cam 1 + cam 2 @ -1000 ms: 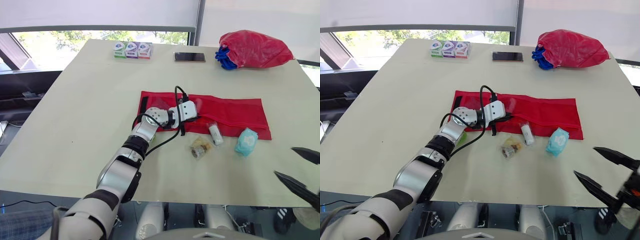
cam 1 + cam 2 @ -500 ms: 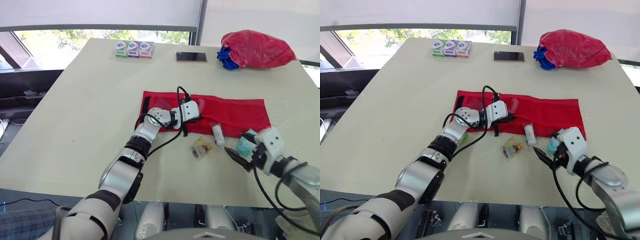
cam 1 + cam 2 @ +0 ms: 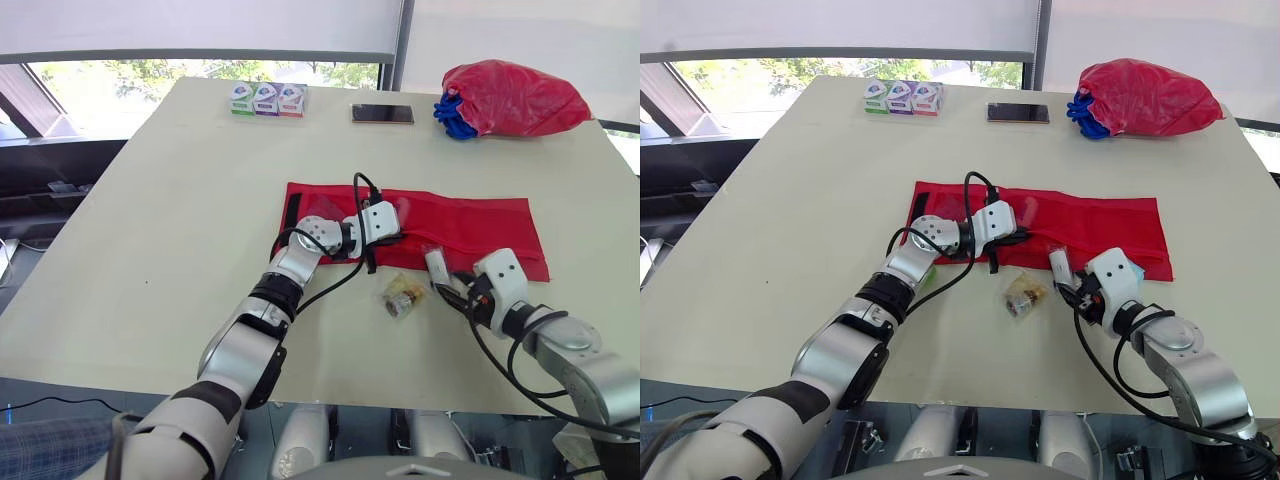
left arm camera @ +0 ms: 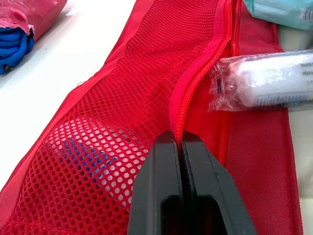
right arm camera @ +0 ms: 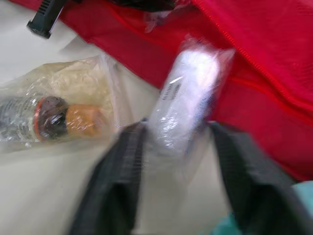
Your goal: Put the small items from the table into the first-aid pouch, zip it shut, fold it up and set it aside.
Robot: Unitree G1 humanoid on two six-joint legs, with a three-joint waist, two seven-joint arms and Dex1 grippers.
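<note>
The red first-aid pouch [image 3: 470, 220] lies unfolded and flat on the table. My left gripper [image 3: 400, 238] is shut on the edge of its zipper [image 4: 177, 142], beside a mesh pocket with a white and blue item [image 4: 93, 152] inside. A white wrapped roll [image 3: 434, 264] lies at the pouch's front edge. My right gripper [image 3: 447, 290] has a finger against each side of the roll [image 5: 183, 98]. Beside it lies a small orange-capped bottle [image 3: 402, 295] in a clear bag. A teal packet [image 4: 283, 10] lies by the pouch, mostly hidden behind my right gripper.
A red bag [image 3: 510, 97] with blue cord sits at the far right corner. A phone [image 3: 382, 114] and three small boxes [image 3: 265, 100] lie along the far edge. A black strap [image 3: 288, 215] lies at the pouch's left end.
My right gripper has come in from the lower right edge to the white roll, and its fingers have narrowed around it. The left gripper has stayed on the zipper edge.
</note>
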